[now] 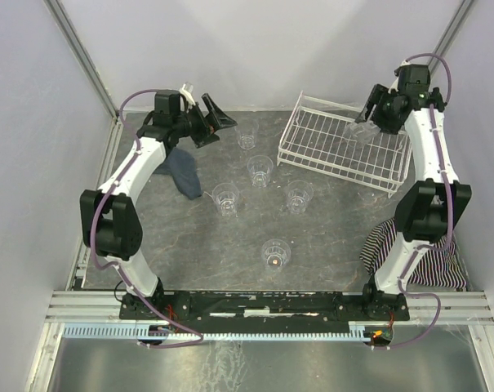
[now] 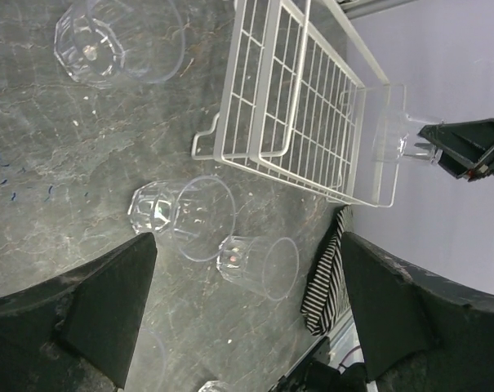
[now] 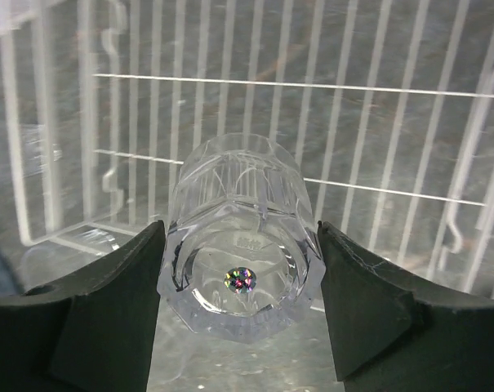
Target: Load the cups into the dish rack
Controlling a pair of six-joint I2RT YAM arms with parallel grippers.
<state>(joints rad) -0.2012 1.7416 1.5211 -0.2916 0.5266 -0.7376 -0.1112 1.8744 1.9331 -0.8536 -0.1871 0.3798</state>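
Note:
Several clear faceted cups stand upright on the dark table, among them a cup (image 1: 260, 170) mid-table, another (image 1: 226, 198) to its left and one (image 1: 276, 254) nearest the arms. The white wire dish rack (image 1: 312, 151) sits at the back right. My right gripper (image 1: 367, 114) hangs over the rack's right part, shut on one more cup (image 3: 242, 261), base toward the camera and both fingers (image 3: 124, 310) against its sides. My left gripper (image 1: 210, 118) is open and empty at the back left, apart from the cups; two cups (image 2: 181, 214) (image 2: 259, 263) and the rack (image 2: 295, 106) lie ahead of it.
A dark blue cloth (image 1: 184, 170) lies under the left arm. A striped cloth (image 1: 418, 253) is bunched beside the right arm's base, also visible as a striped cloth (image 2: 328, 273) from the left wrist. White walls close in the back and sides.

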